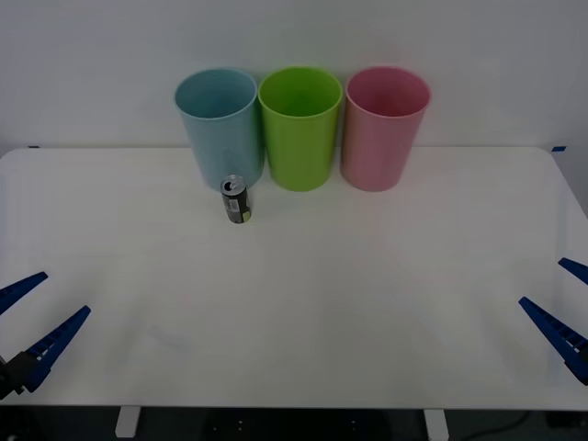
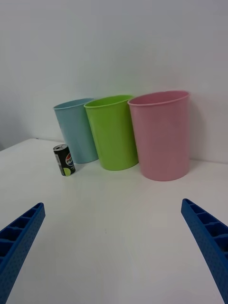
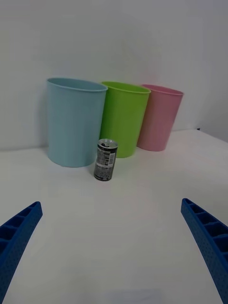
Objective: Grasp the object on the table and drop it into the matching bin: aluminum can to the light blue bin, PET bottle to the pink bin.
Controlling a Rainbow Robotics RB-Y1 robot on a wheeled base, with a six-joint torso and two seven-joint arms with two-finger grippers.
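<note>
Standing upright on the white table (image 1: 294, 312) in the upper middle of the front view, the can (image 1: 235, 199) sits just before the light blue bin (image 1: 220, 124), beside green (image 1: 299, 124) and pink (image 1: 382, 124) bins against a plain white wall (image 1: 92, 55), while the left gripper (image 1: 37, 317) and right gripper (image 1: 560, 303) rest spread open at the lower corners.

The front view looks down on the desk (image 1: 367, 322) from above, while both wrist views face the far bins low from opposite sides.

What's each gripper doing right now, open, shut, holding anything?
Left gripper: open, empty, at the table's near left edge.
Right gripper: open, empty, at the near right edge.
</note>
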